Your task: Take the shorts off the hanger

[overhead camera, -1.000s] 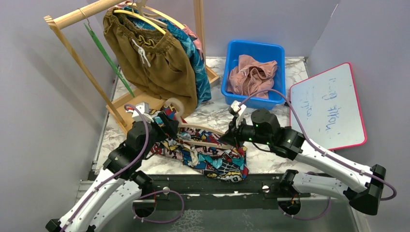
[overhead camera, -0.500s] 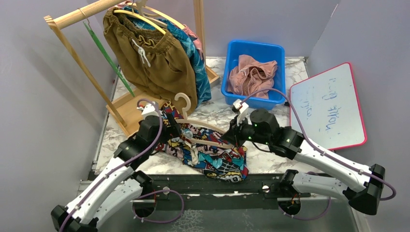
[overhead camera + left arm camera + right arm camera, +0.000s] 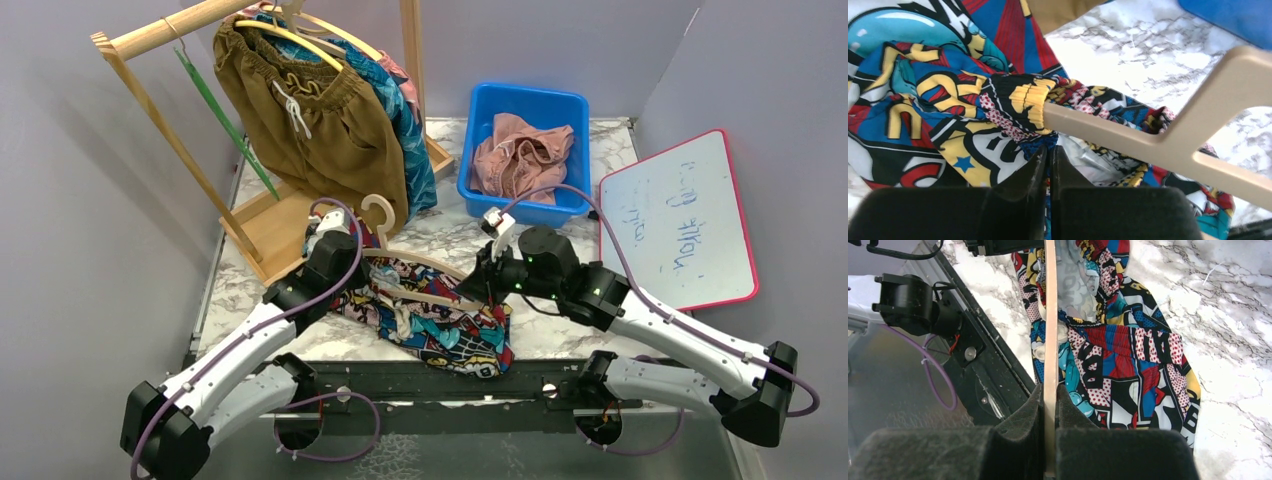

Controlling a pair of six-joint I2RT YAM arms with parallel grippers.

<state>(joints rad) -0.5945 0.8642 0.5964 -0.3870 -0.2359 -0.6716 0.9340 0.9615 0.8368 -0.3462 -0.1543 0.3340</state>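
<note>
The comic-print shorts [image 3: 440, 322] lie crumpled on the marble table, still threaded on a beige hanger [image 3: 420, 262]. My left gripper [image 3: 362, 278] sits at the shorts' left side, just below the hanger arm. In the left wrist view it [image 3: 1049, 152] is shut, pinching a fold of the shorts [image 3: 948, 100] beside the elastic waistband that wraps the hanger [image 3: 1158, 135]. My right gripper [image 3: 480, 285] is shut on the hanger's right end; the right wrist view shows the beige bar [image 3: 1050, 315] clamped between its jaws [image 3: 1050, 390], with the shorts [image 3: 1128, 355] to its right.
A wooden rack [image 3: 150, 35] at the back left carries olive-brown shorts [image 3: 320, 140], teal ones [image 3: 405, 120] and a bare green hanger [image 3: 225, 125]. A blue bin [image 3: 520, 95] holds pink shorts [image 3: 520, 150]. A whiteboard [image 3: 680, 220] lies at the right.
My left arm has come down onto the comic-print shorts, and its gripper has gone from open to shut on the fabric. The right gripper has kept its hold on the hanger.
</note>
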